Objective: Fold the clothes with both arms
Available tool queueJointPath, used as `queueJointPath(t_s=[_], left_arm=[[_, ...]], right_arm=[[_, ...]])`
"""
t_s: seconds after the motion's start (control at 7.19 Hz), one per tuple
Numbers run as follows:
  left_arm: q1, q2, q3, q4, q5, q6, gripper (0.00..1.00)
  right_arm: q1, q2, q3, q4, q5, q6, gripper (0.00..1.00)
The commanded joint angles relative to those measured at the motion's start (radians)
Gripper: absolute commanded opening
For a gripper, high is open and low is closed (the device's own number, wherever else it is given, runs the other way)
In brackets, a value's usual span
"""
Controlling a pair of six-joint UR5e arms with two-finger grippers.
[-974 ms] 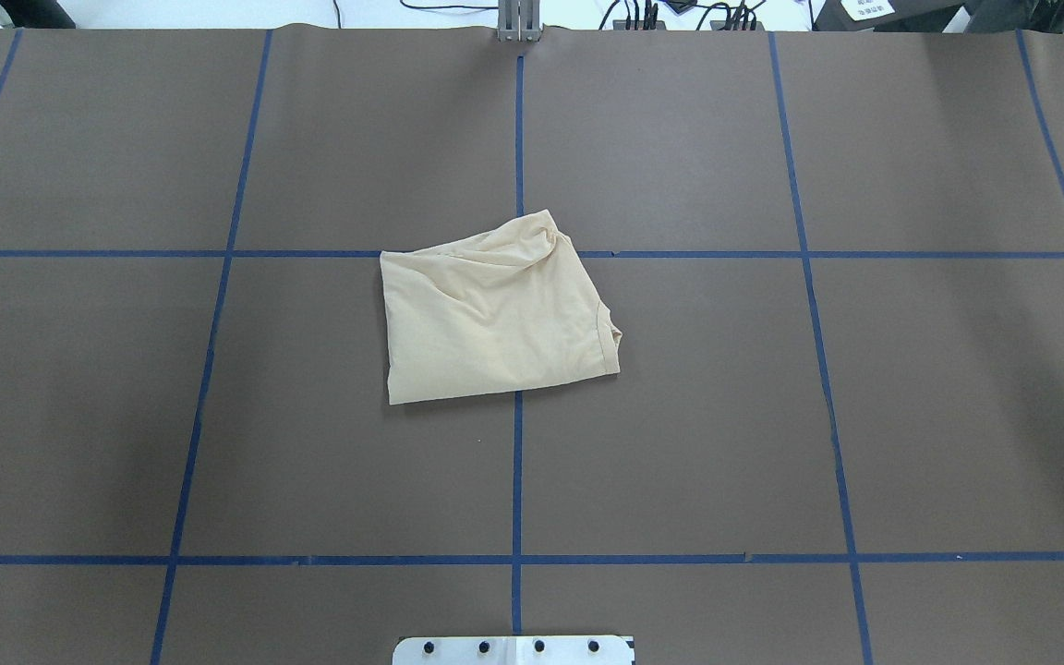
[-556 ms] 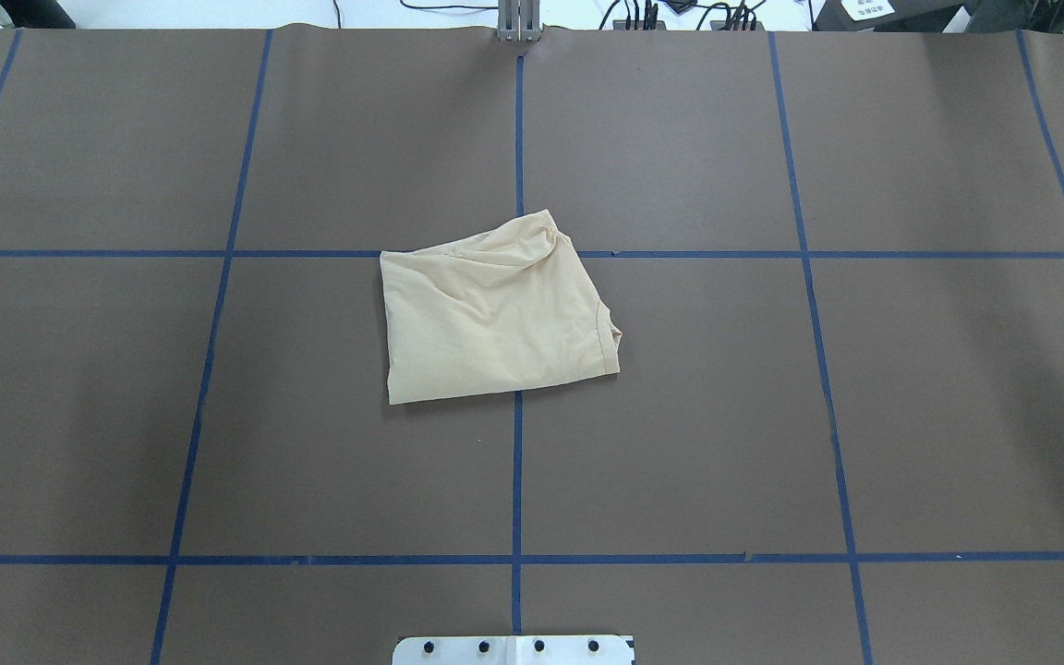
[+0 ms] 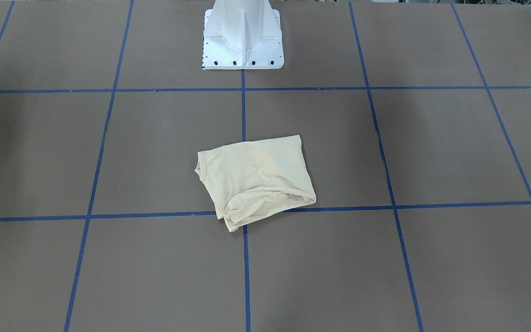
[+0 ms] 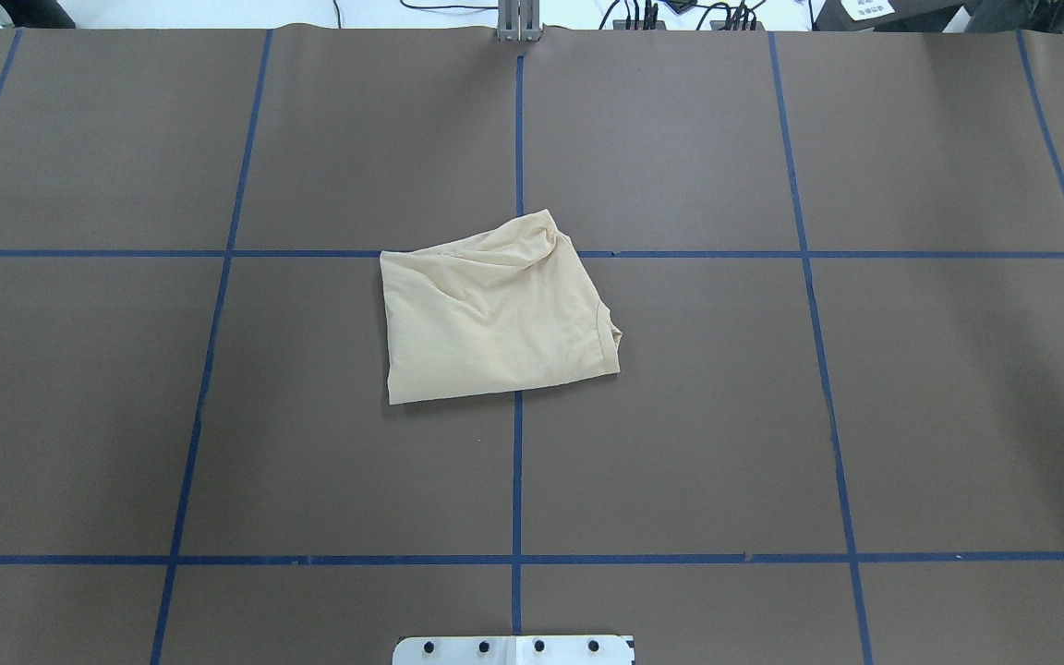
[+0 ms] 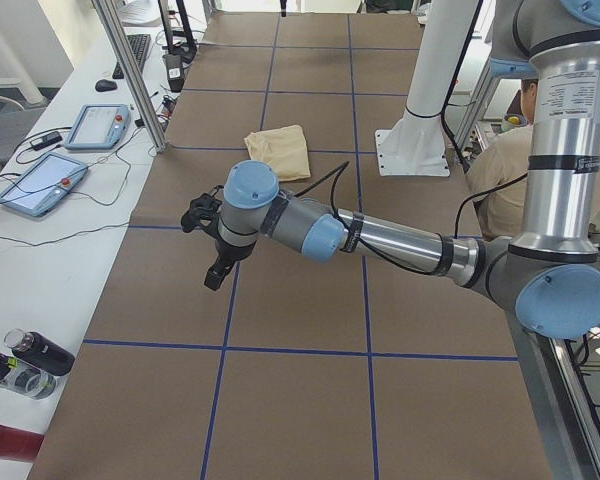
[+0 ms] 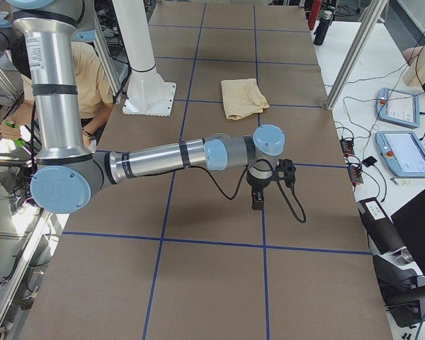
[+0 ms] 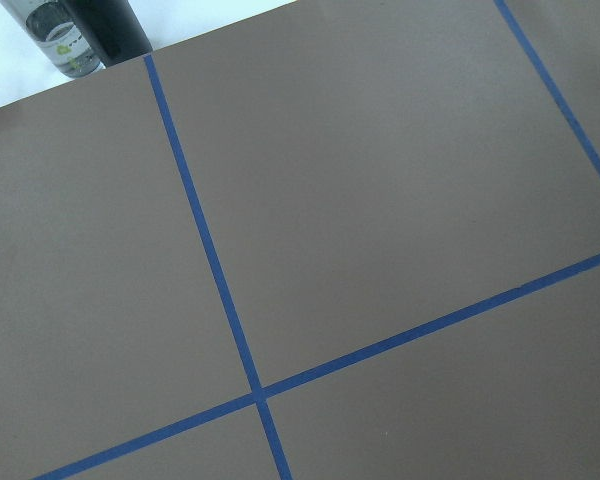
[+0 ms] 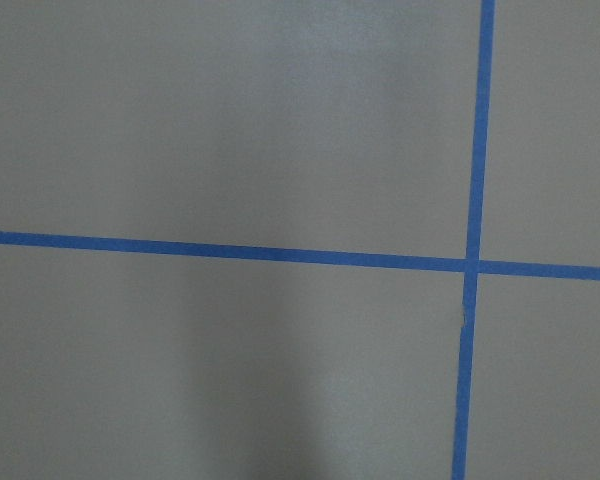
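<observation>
The clothes, one pale cream-yellow shirt (image 4: 495, 314), lie folded into a rumpled, roughly square bundle at the table's middle, across a blue tape crossing; the shirt (image 3: 256, 177) has its collar edge on the robot's right. My left gripper (image 5: 215, 275) hangs above the table far out at its left end, well away from the shirt (image 5: 278, 150). My right gripper (image 6: 256, 202) hangs likewise at the right end, apart from the shirt (image 6: 243, 97). Neither gripper holds cloth, and both are open. Both wrist views show brown table and blue tape.
The white pedestal base (image 3: 242, 41) stands at the robot's side of the table. Bottles lie beyond the far edge at the left end, two touch panels (image 6: 404, 152) near its middle. A seated person (image 6: 92, 78) is behind the robot.
</observation>
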Motion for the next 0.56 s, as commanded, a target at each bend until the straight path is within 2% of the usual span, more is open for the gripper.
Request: queueJointPath(t_s=[0.0, 0.42], left_arm=[[0.000, 0.023, -0.057, 0.001, 0.001, 0.001, 1.00], [0.003, 0.021, -0.080, -0.003, -0.023, 0.004, 1.00]], right_arm=[[-0.007, 0.000, 0.001, 0.000, -0.001, -0.001, 1.00], [-0.012, -0.003, -0.001, -0.001, 0.001, 0.002, 1.00]])
